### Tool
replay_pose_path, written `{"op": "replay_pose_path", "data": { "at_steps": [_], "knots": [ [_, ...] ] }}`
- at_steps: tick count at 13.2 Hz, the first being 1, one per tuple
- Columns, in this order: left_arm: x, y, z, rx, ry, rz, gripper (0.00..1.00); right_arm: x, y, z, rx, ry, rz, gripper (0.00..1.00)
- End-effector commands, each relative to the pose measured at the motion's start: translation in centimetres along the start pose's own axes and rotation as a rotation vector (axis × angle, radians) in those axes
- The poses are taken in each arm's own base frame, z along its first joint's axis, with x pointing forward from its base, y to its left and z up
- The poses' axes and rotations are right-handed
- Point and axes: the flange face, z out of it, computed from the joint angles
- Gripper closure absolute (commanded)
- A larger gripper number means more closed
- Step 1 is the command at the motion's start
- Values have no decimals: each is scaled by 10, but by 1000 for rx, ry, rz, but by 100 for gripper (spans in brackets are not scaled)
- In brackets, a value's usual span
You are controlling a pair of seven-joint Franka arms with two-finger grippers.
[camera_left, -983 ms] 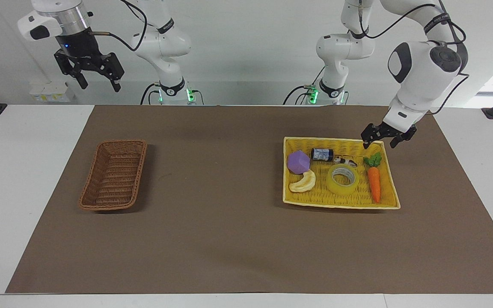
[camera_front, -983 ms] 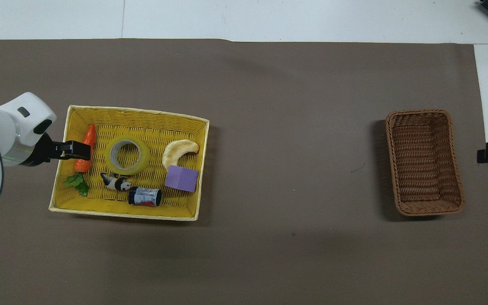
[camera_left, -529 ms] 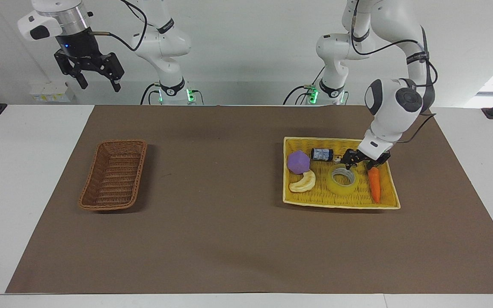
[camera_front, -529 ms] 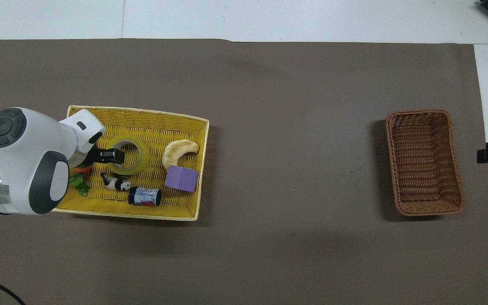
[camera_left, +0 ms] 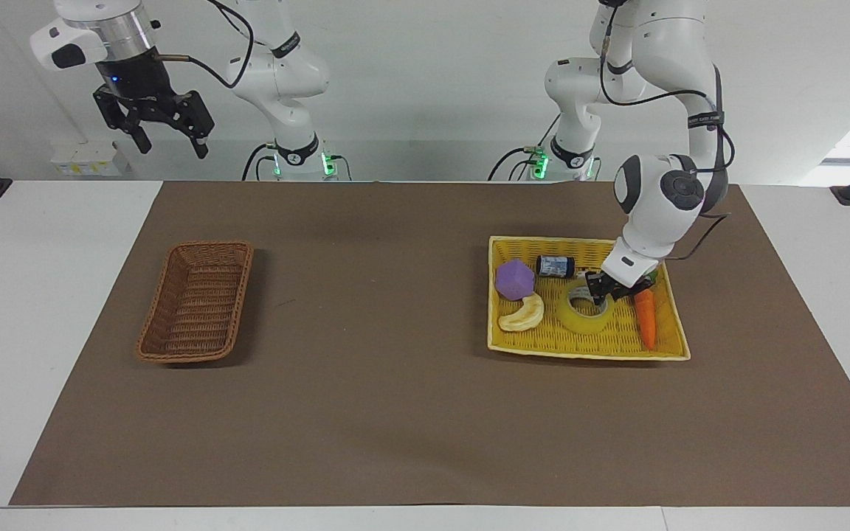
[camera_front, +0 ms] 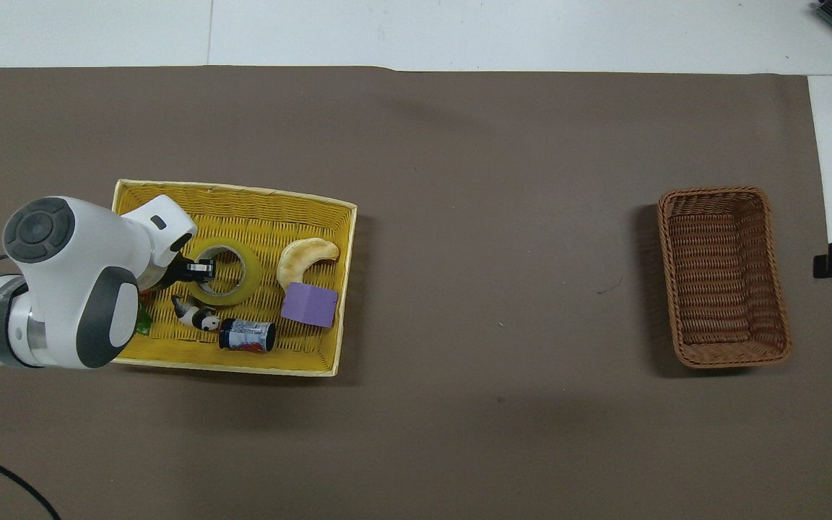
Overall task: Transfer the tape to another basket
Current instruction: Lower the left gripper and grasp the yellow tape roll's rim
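Observation:
The yellow tape roll (camera_left: 580,318) lies flat in the yellow woven tray (camera_left: 543,335) toward the left arm's end of the table. It also shows in the overhead view (camera_front: 243,278). My left gripper (camera_left: 608,293) is low in the tray, closing, at the tape's rim on the carrot's side; in the overhead view the left gripper (camera_front: 199,269) reaches the ring's edge. The dark-brown wicker basket (camera_left: 196,302) stands empty toward the right arm's end; it also shows in the overhead view (camera_front: 723,274). My right gripper (camera_left: 170,144) waits open, high above the table's edge.
In the tray with the tape are a purple block (camera_left: 515,280), a cream banana toy (camera_left: 522,315), an orange carrot (camera_left: 645,318), a small dark can (camera_left: 555,266) and a panda figure (camera_front: 199,316). Brown mat (camera_left: 381,332) covers the table between tray and basket.
My left gripper has come down from above the tray's rim near the carrot's leaves and moved across to the tape's rim. The tape has shifted slightly toward the banana; the right arm has not moved.

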Motion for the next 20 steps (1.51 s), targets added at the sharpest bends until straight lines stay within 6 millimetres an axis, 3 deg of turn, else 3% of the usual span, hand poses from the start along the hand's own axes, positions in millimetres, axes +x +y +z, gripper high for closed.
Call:
{"op": "replay_pose_path", "data": {
  "at_steps": [1,3,8,14,16,20],
  "knots": [
    [1,9,2,-7,8,-2,100,0,2,-3,-4,-7,-16,0],
    [5,10,-18,-7,-14,-3,100,1,2,-2,-4,-8,-16,0],
    [26,8,-109,-6,-85,-8,100,1,2,-2,-4,-8,-16,0],
    [14,26,-216,-45,-96,-71,100,1,2,-2,-4,-8,-16,0],
    [8,51,-234,-54,-113,-83,100,1,2,-3,-4,-7,-16,0],
    [-6,115,-236,-101,-135,-132,100,1,2,-3,-4,-7,-16,0]
  ]
}}
